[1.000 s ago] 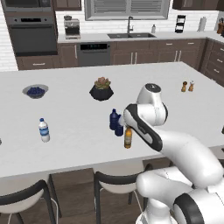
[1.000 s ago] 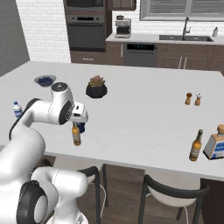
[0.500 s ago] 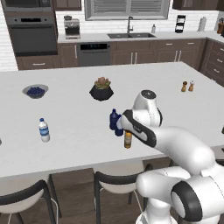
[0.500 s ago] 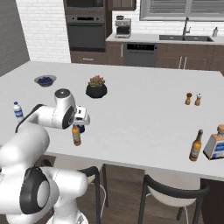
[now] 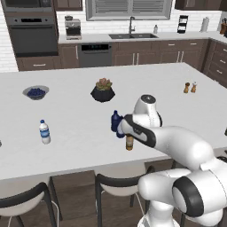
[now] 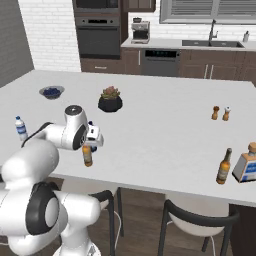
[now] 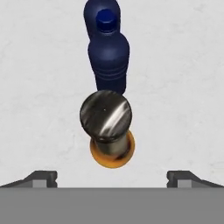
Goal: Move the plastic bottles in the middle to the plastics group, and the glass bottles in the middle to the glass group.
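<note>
Beer bottle (image 7: 109, 131) upright, cap toward wide-open gripper (image 7: 112, 177) above.

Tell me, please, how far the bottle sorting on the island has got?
Nothing looks sorted yet. Both navy bottles and the amber bottle stand together mid-counter, far from the clear water bottle and from the glass bottles at the other end. The gripper hangs open above the amber bottle, holding nothing. All three moves remain.
</note>
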